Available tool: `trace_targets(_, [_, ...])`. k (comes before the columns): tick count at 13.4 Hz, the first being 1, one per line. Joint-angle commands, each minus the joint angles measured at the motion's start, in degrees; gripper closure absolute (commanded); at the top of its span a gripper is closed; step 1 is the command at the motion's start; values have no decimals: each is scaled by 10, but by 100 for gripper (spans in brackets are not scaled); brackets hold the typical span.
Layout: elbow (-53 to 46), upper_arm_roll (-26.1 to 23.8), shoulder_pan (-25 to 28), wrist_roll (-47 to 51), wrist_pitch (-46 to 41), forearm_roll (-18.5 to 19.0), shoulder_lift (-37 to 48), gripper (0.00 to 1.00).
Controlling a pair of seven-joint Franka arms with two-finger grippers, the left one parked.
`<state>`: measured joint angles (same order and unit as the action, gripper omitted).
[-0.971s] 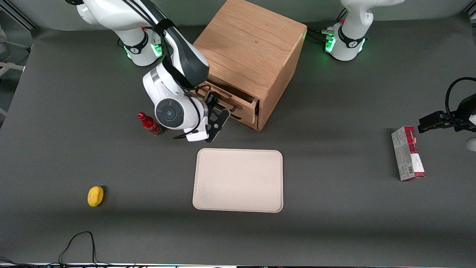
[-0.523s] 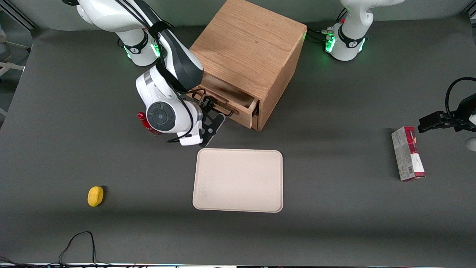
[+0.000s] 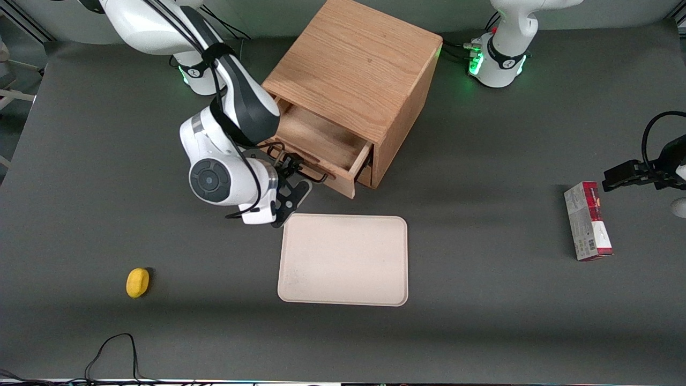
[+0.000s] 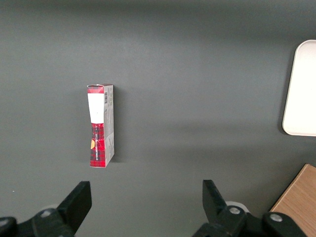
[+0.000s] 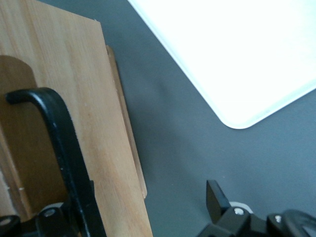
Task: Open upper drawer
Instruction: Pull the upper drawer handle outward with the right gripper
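The oak cabinet (image 3: 353, 69) stands at the back of the table. Its upper drawer (image 3: 321, 142) is pulled partly out, and its bare wooden inside shows. My right gripper (image 3: 292, 174) is at the drawer front, on the long black wire handle (image 3: 316, 176). In the right wrist view the handle (image 5: 64, 148) runs down the drawer front (image 5: 74, 74) just inside one finger. The other finger (image 5: 216, 197) stands wide apart over the mat. The gripper (image 5: 131, 210) is open, hooked on the handle rather than clamped on it. The lower drawer is mostly hidden under the upper one.
A beige tray (image 3: 343, 260) lies just nearer the front camera than the gripper, also in the right wrist view (image 5: 237, 54). A yellow object (image 3: 138, 282) lies toward the working arm's end. A red and grey box (image 3: 587, 221) lies toward the parked arm's end.
My gripper has drawn away from the cabinet toward the front camera with the handle, and the upper drawer has slid farther out. My arm now hides the red bottle.
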<state>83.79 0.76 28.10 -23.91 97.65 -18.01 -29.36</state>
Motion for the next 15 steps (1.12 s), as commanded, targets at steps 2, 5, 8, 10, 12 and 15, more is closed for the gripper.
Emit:
trace_targets(2, [-52, 0, -19, -10, -4, 9, -36, 0])
trace_targets(5, [-57, 0, -32, -10, -4, 9, -43, 0])
trace_targets(8, [-79, -1, -41, -9, -4, 9, -58, 0])
trace_targets(10, [-93, -1, -47, -10, -4, 9, -67, 0])
trace_targets(12, [-102, -1, -56, -10, -4, 8, -72, 0])
trace_targets(15, [-119, -1, -63, -10, -4, 8, -84, 0])
